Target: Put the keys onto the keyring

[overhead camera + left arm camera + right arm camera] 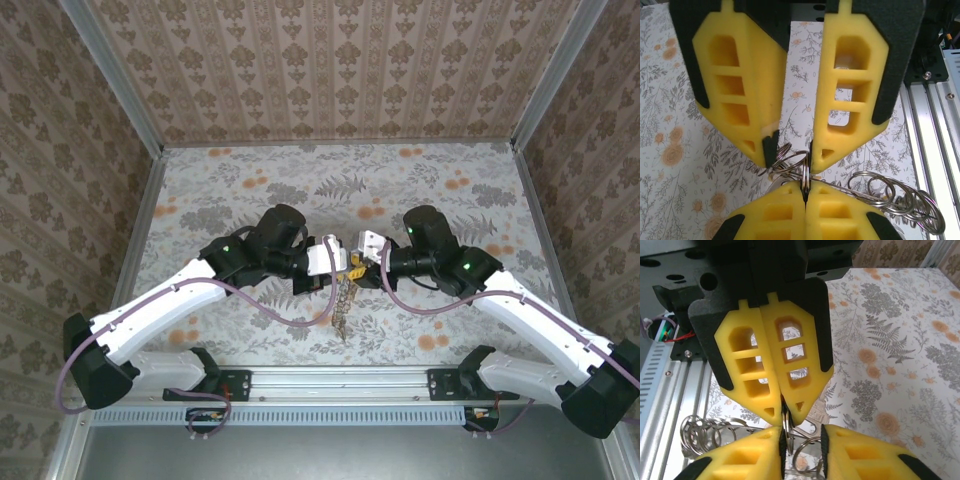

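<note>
The keyring (804, 172), a thin silvery split ring, is pinched edge-on in my left gripper (805, 186), whose yellow fingers are shut on it. A chain of linked silvery rings (900, 200) (342, 305) trails off to the side and hangs below both grippers. My right gripper (804, 440) faces the left one tip to tip, fingers apart, with loose rings (810, 457) standing in the gap. Both grippers meet above the table's near middle, left (345, 268) and right (357, 266). One silvery key (816, 415) shows just behind the left gripper's tips (783, 412). The keys' coloured heads are hidden.
The floral tablecloth (300, 190) lies well below the grippers. An aluminium rail (340, 380) runs along the near edge, also close by in the left wrist view (930, 125). Patterned walls (60, 200) close in the sides and back.
</note>
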Robot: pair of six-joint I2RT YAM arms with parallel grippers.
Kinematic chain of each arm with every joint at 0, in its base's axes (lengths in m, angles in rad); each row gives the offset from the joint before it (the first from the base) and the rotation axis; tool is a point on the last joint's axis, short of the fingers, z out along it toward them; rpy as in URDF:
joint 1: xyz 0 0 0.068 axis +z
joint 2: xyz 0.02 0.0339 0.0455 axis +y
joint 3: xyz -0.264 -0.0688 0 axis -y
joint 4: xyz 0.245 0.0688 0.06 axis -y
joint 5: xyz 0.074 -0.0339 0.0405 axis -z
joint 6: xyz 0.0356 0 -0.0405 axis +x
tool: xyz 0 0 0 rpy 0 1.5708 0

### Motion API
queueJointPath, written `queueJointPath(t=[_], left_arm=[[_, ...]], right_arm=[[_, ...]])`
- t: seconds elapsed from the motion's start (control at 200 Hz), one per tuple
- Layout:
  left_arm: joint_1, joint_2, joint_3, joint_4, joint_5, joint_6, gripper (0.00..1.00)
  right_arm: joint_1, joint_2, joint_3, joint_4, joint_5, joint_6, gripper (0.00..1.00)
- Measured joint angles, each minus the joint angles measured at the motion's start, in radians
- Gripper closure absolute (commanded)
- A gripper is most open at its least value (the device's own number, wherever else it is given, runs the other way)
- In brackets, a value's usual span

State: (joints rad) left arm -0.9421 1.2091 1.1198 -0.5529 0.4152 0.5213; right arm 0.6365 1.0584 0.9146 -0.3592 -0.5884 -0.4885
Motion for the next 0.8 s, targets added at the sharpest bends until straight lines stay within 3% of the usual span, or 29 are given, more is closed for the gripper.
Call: queueJointPath(t=[0.12, 0.25, 0.34, 0.47, 0.625, 0.8], left_arm=[[0.000, 0.000, 0.000, 0.000, 0.004, 0.001, 1.00], [0.000, 0.000, 0.000, 0.000, 0.002, 0.001, 1.00], [0.001, -0.002, -0.003, -0.001, -0.002, 0.000, 1.00], [0.005, -0.024, -0.031, 0.019, 0.000, -0.006, 0.86], [0.042, -0.095, -0.118, 0.101, 0.049, -0.032, 0.77], [0.085, -0.141, -0.171, 0.198, 0.123, -0.075, 0.76]], right_arm=[[0.003, 0.003, -0.013, 0.014, -0.018, 0.019, 0.81], [0.003, 0.004, -0.023, 0.021, -0.032, 0.034, 1.00], [0.004, 0.004, -0.028, 0.027, -0.041, 0.043, 1.00], [0.004, -0.008, -0.069, 0.094, -0.053, 0.070, 1.00], [0.002, -0.055, -0.182, 0.258, -0.056, 0.164, 1.00], [0.002, -0.079, -0.274, 0.450, -0.056, 0.269, 1.00]])
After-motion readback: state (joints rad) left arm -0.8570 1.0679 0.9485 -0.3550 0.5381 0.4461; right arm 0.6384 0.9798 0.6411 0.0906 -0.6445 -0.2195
